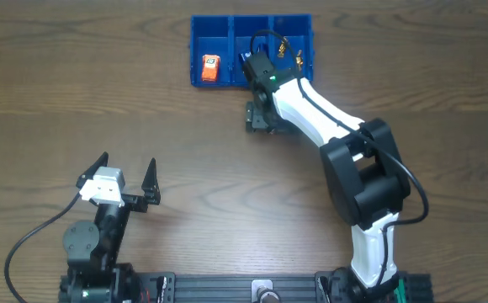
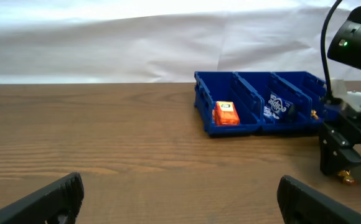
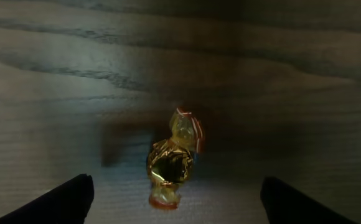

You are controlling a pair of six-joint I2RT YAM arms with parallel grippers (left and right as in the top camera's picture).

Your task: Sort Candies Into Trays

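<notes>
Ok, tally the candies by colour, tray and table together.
Orange candy: 1
Blue candy: 1
Gold candy: 3, one on the table, two in the tray
Total: 5 in sight; the right arm hides part of the tray.

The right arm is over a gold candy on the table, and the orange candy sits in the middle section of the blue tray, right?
Not quite. The orange candy lies in the left end section of the blue tray, not the middle one; the top view shows it. The right gripper is indeed over a gold candy on the table.
</notes>
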